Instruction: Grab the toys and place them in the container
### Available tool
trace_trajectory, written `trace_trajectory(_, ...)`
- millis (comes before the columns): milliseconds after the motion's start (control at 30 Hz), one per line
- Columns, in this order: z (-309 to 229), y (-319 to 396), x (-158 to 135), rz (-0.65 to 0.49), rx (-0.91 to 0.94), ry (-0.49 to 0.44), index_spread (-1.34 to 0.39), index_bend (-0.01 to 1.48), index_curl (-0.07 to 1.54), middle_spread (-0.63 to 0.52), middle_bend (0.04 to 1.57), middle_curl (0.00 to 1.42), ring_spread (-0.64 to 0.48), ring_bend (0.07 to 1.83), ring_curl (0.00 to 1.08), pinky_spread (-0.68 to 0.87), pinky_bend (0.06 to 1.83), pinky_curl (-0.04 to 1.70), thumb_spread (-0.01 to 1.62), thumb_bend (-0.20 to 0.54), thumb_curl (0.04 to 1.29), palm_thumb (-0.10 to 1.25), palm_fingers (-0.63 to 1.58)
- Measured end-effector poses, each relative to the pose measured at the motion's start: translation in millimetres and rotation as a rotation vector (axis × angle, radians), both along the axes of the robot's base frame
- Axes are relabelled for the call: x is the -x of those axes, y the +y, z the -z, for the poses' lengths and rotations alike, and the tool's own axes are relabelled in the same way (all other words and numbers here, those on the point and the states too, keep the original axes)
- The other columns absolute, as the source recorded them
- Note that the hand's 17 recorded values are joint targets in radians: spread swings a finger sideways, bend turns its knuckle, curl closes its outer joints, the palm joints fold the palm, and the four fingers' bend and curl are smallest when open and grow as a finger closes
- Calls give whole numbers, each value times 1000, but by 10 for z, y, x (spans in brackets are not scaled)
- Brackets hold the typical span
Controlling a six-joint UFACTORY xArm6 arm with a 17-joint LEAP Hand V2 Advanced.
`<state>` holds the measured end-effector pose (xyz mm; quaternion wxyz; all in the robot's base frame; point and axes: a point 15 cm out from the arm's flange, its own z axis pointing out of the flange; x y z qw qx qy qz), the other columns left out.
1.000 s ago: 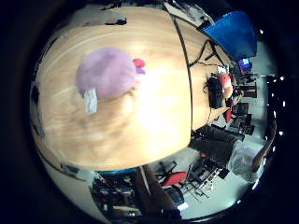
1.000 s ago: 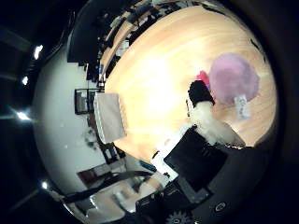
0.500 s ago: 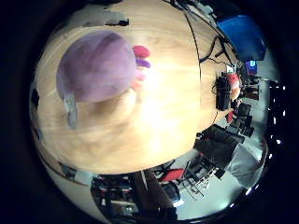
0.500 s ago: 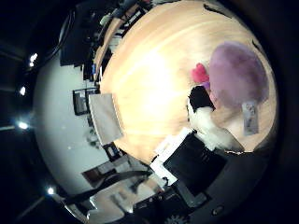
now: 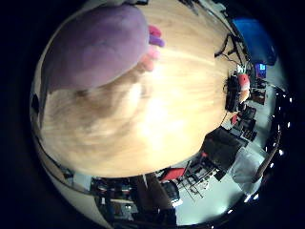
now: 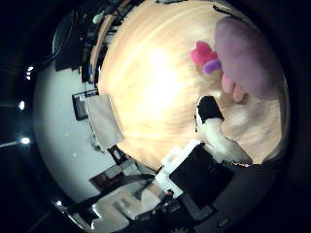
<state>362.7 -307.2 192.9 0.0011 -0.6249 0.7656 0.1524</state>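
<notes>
Right hand (image 6: 216, 138) poised palm-down close above the soft purple plush toy (image 5: 95, 45); the toy fills a large part of the little-finger-side view, so the palm is near it; a white finger with a black tip (image 6: 210, 110) reaches in just beside the toy in the thumb-side view.

Against the pictures of half a second and one second ago: the purple plush toy takes up far more of both views; the whole scene has shifted with it, so the camera has closed in on the toy and the toy itself has not visibly moved on the desk.

Fingers: only one shows, extended and roughly straight; it does not visibly touch the toy; nothing is held; how wide the others are spread cannot be told.

The purple plush toy lies on the light wooden desk (image 5: 157, 124); small pink and violet parts (image 6: 205, 57) stick out at the toy's edge, touching it, on the side toward the bare middle of the desk.
</notes>
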Motion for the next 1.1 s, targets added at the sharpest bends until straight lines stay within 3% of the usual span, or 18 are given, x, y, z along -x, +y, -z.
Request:
trace_trajectory(200, 94, -59, 58, 16, -10, 14, -531, 194, 362, -220, 176, 273, -217, 741, 223, 366, 739, 51, 1039, -15, 504, 622, 285)
trace_trajectory(300, 99, -131, 27, 22, 7, -6, -548, 223, 370, -246, 186, 272, -253, 752, 218, 303, 767, 45, 1042, -2, 515, 679, 412)
trace_trajectory(400, 102, -215, -3, 38, 22, -33, -555, 205, 379, -337, 209, 288, -353, 846, 248, 63, 891, 48, 1043, 8, 537, 771, 662)
trace_trajectory(633, 92, -272, 7, 53, 29, -46, -569, 166, 393, -469, 305, 358, -419, 988, 338, -457, 1192, 163, 1044, 7, 576, 887, 1069)
trace_trajectory(800, 68, -250, -32, 82, 4, -75, -600, 291, 503, -517, 538, 496, -376, 1109, 434, -419, 1349, 279, 1053, 29, 616, 981, 1279)
trace_trajectory(1100, -48, -332, -108, 152, -48, -190, -622, 815, 835, -550, 930, 794, -357, 1287, 590, -268, 1557, 416, 1061, 66, 717, 1093, 1094)
